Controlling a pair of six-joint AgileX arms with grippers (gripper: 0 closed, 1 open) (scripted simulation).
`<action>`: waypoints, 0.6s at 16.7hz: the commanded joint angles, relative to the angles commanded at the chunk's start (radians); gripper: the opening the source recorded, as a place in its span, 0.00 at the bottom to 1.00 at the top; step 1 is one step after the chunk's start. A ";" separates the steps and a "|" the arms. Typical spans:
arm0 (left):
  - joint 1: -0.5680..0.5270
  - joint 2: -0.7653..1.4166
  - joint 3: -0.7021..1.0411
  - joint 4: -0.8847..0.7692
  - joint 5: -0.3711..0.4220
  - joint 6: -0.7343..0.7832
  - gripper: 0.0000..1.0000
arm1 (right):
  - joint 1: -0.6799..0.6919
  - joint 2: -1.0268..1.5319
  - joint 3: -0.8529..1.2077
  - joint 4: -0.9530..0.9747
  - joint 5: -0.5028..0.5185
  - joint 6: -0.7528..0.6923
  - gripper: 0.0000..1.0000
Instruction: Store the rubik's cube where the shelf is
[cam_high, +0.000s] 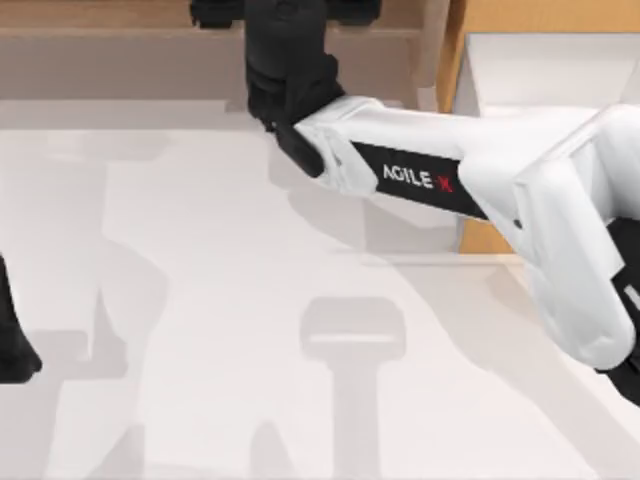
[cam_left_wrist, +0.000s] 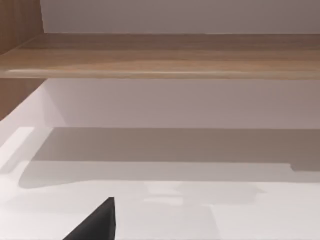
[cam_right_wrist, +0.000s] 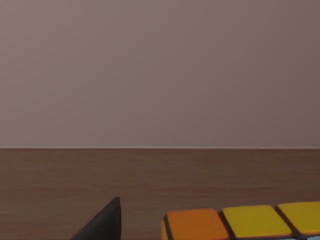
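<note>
The rubik's cube (cam_right_wrist: 240, 224) rests on the brown board of the shelf (cam_right_wrist: 160, 175); one orange and two yellow squares of it show in the right wrist view. My right arm reaches across the table, and my right gripper (cam_high: 288, 12) sits inside the shelf (cam_high: 110, 55) at the top view's back edge. Its dark fingertip (cam_right_wrist: 107, 220) stands apart from the cube with bare board between them, so the gripper is open. In the top view the arm covers the cube. My left gripper (cam_high: 12, 350) stays parked at the table's left edge.
An orange-wood cabinet (cam_high: 500, 18) stands at the back right, close beside my right arm. The left wrist view looks at the long shelf board (cam_left_wrist: 160, 55) and the shadowed recess under it. White tabletop (cam_high: 200, 300) stretches in front.
</note>
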 joint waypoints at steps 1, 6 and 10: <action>0.000 0.000 0.000 0.000 0.000 0.000 1.00 | 0.004 0.000 0.000 0.000 0.000 0.000 1.00; 0.000 0.000 0.000 0.000 0.000 0.000 1.00 | 0.020 -0.042 -0.091 0.056 -0.027 -0.063 1.00; 0.000 0.000 0.000 0.000 0.000 0.000 1.00 | 0.047 -0.136 -0.313 0.189 -0.090 -0.216 1.00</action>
